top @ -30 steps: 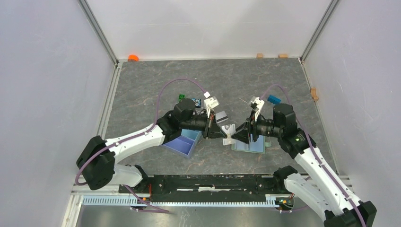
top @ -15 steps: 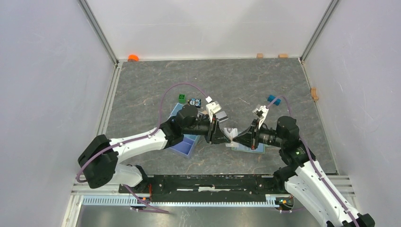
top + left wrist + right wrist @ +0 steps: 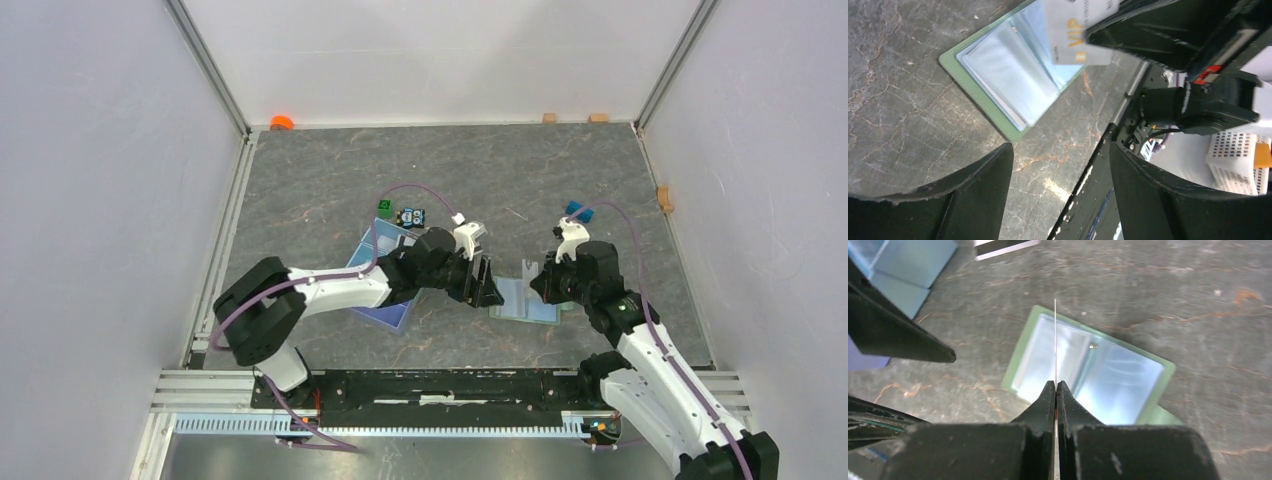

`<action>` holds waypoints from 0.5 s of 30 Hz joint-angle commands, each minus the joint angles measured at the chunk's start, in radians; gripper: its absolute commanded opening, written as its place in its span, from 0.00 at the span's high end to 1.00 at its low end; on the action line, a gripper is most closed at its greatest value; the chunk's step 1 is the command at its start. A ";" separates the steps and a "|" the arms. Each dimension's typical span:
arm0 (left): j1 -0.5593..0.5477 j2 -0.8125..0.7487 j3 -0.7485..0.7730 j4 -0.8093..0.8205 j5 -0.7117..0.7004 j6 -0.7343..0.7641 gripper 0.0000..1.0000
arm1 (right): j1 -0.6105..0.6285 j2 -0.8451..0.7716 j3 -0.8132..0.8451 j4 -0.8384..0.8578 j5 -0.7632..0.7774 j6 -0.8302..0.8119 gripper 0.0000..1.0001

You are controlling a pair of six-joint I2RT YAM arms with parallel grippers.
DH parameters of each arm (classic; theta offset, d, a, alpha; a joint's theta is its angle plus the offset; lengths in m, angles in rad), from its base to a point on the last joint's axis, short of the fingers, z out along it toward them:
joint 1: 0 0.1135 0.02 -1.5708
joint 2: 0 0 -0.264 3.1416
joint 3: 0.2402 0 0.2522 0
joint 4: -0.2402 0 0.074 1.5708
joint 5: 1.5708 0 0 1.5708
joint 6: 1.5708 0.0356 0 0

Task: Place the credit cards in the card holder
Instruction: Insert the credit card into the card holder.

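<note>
Right wrist view is showing the right pincer (image 3: 1055, 385) clamping a credit card (image 3: 1055, 340) edge-on over the open card holder (image 3: 1128, 380), which is lying flat on the surface (image 3: 1198, 300). The left pincer (image 3: 1060, 155) is hovering near the holder's edge with its fingers spread apart, gripping nothing. A second card (image 3: 1005, 245) is lying near the light blue tray (image 3: 908, 270).
</note>
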 commanded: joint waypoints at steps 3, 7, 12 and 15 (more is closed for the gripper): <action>-0.016 0.108 0.075 -0.014 -0.053 -0.084 0.23 | -0.104 0.043 -0.013 0.020 0.045 -0.048 1.00; -0.020 0.153 0.095 -0.025 -0.064 -0.090 0.22 | -0.175 0.055 -0.047 0.055 -0.072 -0.055 1.00; -0.023 0.206 0.128 -0.063 -0.099 -0.081 0.23 | -0.244 0.085 -0.096 0.097 -0.221 -0.053 1.00; -0.025 0.228 0.138 -0.068 -0.107 -0.079 0.27 | -0.284 0.091 -0.119 0.115 -0.293 -0.043 1.00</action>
